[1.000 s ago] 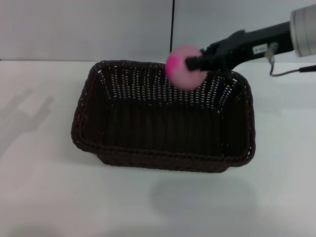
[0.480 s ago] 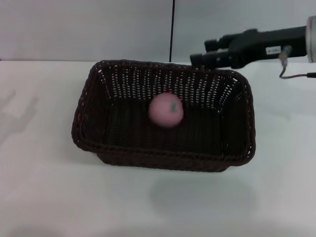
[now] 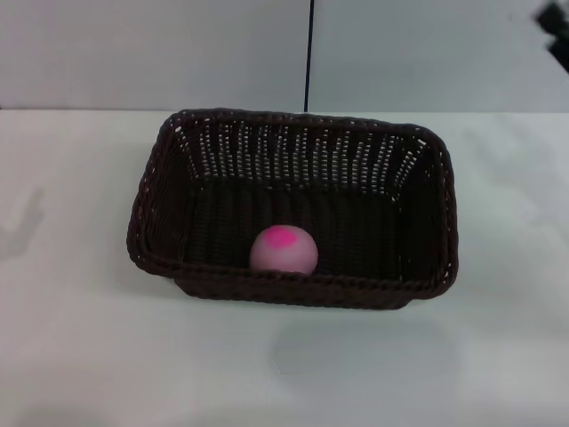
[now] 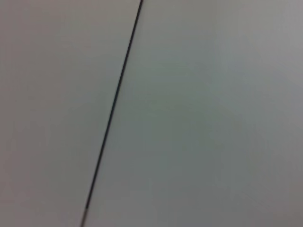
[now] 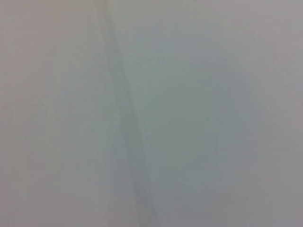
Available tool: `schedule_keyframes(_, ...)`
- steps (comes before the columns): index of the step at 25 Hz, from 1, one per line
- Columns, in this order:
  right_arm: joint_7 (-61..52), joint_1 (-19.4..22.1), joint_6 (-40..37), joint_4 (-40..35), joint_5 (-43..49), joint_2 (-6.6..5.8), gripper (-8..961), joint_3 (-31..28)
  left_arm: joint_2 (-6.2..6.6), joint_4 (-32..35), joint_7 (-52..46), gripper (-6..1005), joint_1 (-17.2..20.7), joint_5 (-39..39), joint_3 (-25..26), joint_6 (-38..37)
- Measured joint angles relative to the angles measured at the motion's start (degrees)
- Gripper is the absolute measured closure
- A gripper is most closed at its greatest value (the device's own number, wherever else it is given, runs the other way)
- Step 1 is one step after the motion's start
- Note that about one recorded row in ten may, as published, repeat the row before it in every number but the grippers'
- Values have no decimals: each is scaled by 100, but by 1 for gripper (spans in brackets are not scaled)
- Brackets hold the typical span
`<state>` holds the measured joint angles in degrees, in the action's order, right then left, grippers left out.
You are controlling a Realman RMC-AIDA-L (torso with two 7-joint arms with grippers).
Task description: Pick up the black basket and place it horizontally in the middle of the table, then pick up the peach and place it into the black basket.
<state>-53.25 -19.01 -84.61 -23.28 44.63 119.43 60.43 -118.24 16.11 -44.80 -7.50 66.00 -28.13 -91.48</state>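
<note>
Resting inside black basket (image 3: 293,209) against near wall, peach (image 3: 284,250) looking light, smooth, roll-prone; gripping across widest part if needed. Basket sitting mid-tabletop (image 3: 80,338). Right end effector open; left end effector state impossible to tell.

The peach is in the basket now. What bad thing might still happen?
Not much looks risky. The peach lies inside the black basket, close against the near wall; being round, it might roll about if the basket gets bumped. The basket sits on the table with one short end looking a bit nearer than the other, so it may not count as perfectly straight. A dark bit of the right arm shows at the picture's corner, far off.
</note>
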Motion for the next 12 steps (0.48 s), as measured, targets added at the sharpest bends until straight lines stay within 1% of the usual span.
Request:
schedule_keyframes(1,748,-99,-311,697,-543,4,253,-8,0,0,0,297,0,0,0,0)
schedule_keyframes(2,1345,-200,-563,1293,-938,9,253,-18,-4,-140,282,297,-10,0,26,-10)
schedule_keyframes(4,2492,-406,-868,2407,-1530,35,253,-86,-10,-451,715,297,-31,1,99,11)
schedule_keyframes(5,2492,-406,-868,2407,-1530,35,253,-86,-10,-451,715,297,-31,1,99,11)
schedule_keyframes(7,2740,-480,-872,2672,-1619,42,253,-103,-15,-645,761,297,-58,-1,279,-13)
schedule_keyframes(10,2774,-472,-829,2668,-1619,42,253,-263,-19,-794,846,297,-75,-2,417,-65)
schedule_keyframes(11,2803,-465,-776,2657,-1619,42,253,-358,-23,-898,1143,297,-84,-1,465,-70)
schedule_keyframes(12,2837,-462,-724,2652,-1618,42,253,-433,-23,-920,1205,297,-85,-1,466,-67)
